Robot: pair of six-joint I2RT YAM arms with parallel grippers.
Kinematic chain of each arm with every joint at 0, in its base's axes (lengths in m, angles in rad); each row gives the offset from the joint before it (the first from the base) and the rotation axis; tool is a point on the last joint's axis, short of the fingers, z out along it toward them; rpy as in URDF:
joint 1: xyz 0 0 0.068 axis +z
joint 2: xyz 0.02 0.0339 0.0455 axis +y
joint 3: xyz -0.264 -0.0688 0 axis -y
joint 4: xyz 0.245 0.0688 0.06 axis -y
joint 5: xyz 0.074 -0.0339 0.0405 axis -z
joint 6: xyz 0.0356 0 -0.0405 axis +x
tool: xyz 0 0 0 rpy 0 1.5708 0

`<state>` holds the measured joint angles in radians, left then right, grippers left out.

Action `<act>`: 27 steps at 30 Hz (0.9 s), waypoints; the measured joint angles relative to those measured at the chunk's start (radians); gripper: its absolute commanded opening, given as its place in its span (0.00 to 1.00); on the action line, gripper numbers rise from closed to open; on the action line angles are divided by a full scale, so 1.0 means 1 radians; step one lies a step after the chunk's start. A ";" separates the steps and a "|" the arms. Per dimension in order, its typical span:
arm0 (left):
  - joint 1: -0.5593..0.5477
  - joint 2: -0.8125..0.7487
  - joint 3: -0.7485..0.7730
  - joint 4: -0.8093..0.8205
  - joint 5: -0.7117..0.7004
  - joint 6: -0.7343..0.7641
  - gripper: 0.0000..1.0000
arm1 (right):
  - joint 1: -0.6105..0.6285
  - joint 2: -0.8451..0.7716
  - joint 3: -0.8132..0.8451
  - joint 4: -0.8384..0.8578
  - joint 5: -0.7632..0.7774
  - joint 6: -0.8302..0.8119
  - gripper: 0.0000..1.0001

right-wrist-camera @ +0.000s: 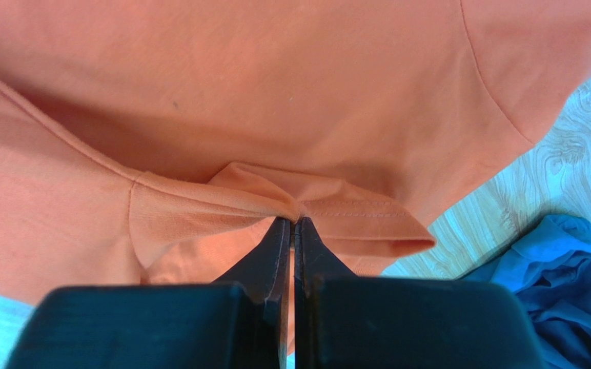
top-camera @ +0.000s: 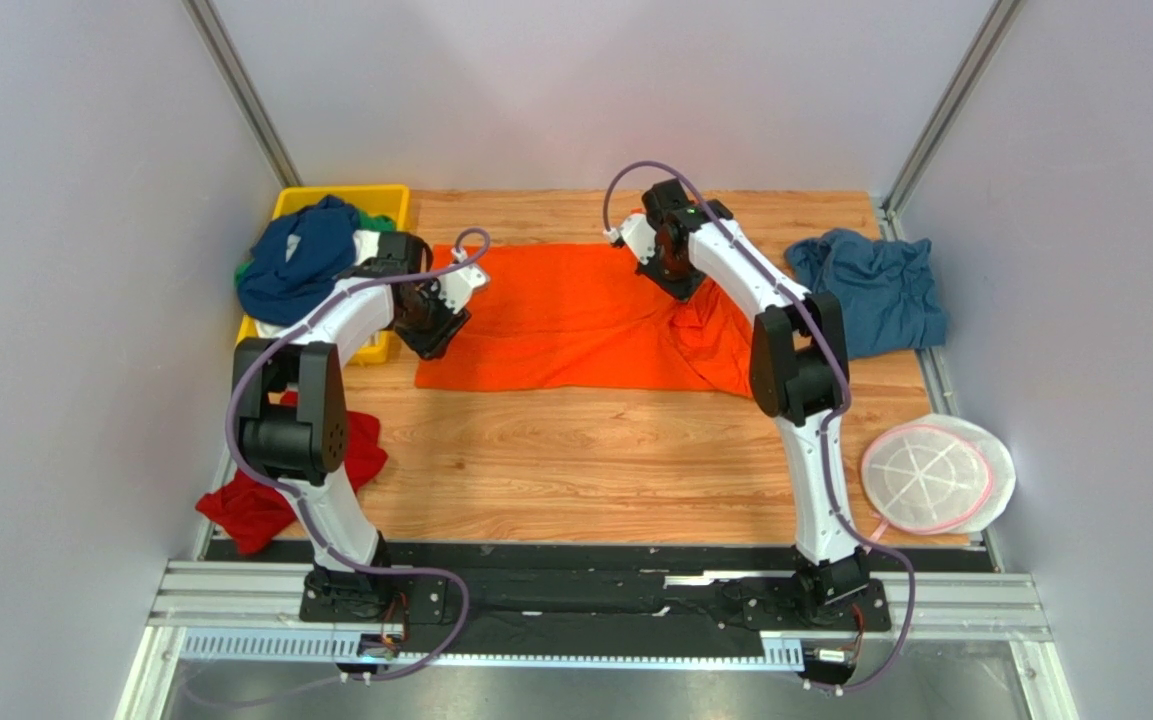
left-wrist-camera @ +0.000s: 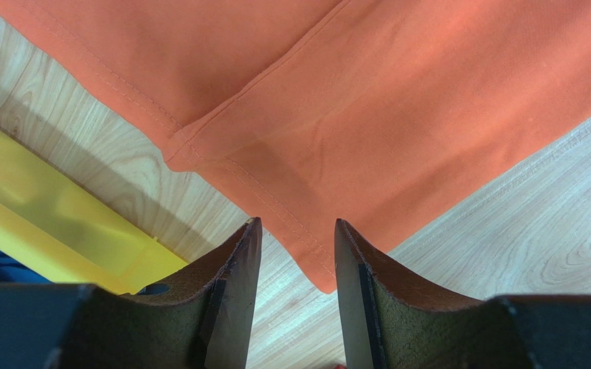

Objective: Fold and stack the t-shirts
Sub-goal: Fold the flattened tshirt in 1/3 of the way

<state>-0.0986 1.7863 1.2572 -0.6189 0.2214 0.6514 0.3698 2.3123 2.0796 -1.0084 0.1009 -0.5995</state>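
1. Orange t-shirt (top-camera: 567, 318): spread wide over the far middle of the wooden counter (top-camera: 612, 473), mostly flat, bunched and rumpled at its right end.
2. Left fingers (left-wrist-camera: 237, 265): released and parted at the shirt's left edge, just beside the yellow tray (top-camera: 375, 200). In the left wrist view, a hemmed corner of the orange cloth lying flat on the wood, its tip reaching into the gap between them, nothing pinched.
3. Right fingers (right-wrist-camera: 273, 250): clenched on a small gathered fold of stitched orange hem, toward the far right part of the shirt, the cloth puckered around the tips.
4. Steel-blue t-shirt (top-camera: 875, 288): crumpled at the far right of the counter, near the orange one's right end. Any contact between the two hidden behind the right arm (top-camera: 793, 360).
5. Navy t-shirt (top-camera: 297, 258): heaped in the yellow tray at the far left corner, a sliver of green cloth (top-camera: 244, 276) showing at its left side.
6. Red t-shirt (top-camera: 255, 507): crumpled at the near left edge of the counter, partly hidden behind the left arm (top-camera: 297, 413).
7. Round white-and-pink disc (top-camera: 937, 477): at the near right edge of the counter, well apart from every shirt.
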 measured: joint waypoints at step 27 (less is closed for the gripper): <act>0.000 0.006 0.000 0.003 -0.014 0.001 0.48 | 0.064 0.066 0.081 0.000 0.059 0.000 0.00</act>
<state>-0.0986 1.7920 1.2572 -0.6163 0.2077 0.6521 0.4335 2.3787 2.1605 -1.0088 0.1600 -0.5999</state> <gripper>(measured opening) 0.479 0.012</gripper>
